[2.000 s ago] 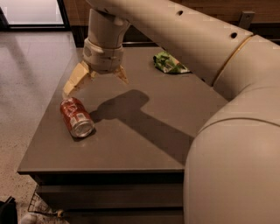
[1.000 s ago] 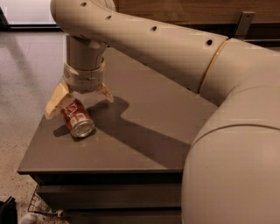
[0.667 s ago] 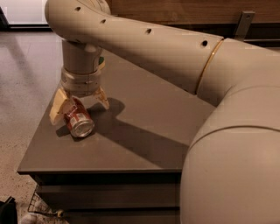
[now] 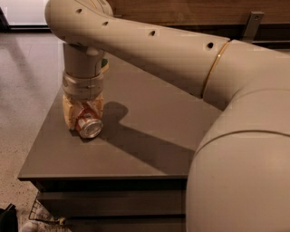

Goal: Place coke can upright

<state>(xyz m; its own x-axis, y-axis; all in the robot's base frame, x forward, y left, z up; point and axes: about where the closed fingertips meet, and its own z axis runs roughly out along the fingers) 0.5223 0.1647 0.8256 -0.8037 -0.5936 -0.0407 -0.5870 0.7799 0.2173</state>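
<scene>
One coke can (image 4: 89, 127) lies on its side near the left edge of a dark grey-brown surface (image 4: 68, 158), with its round silver end turned toward the camera and its red body pointing away behind it. Directly over it stands the gripper (image 4: 84, 118), reaching straight down so that its tip meets the surface. Its two pale tan fingers (image 4: 68, 113) sit one on each side of the can, pressed against the red body, so the gripper is closed around the can while the can rests on the surface.

Above the fingers rises a cream-coloured cylindrical wrist, and from it the thick cream arm (image 4: 149, 43) sweeps up and across the upper part of the view to the right, where its bulky rounded segments fill the right side and lower right corner. A gold-coloured ring marks one joint on the arm.

A dark shadow (image 4: 145, 145) of the arm stretches across the surface to the right of the can. A sliver of something green (image 4: 105, 66) peeks out behind the wrist, mostly hidden. A speckled pale floor (image 4: 22, 77) lies to the left of the surface, and wooden panelling (image 4: 181, 9) runs along the top
</scene>
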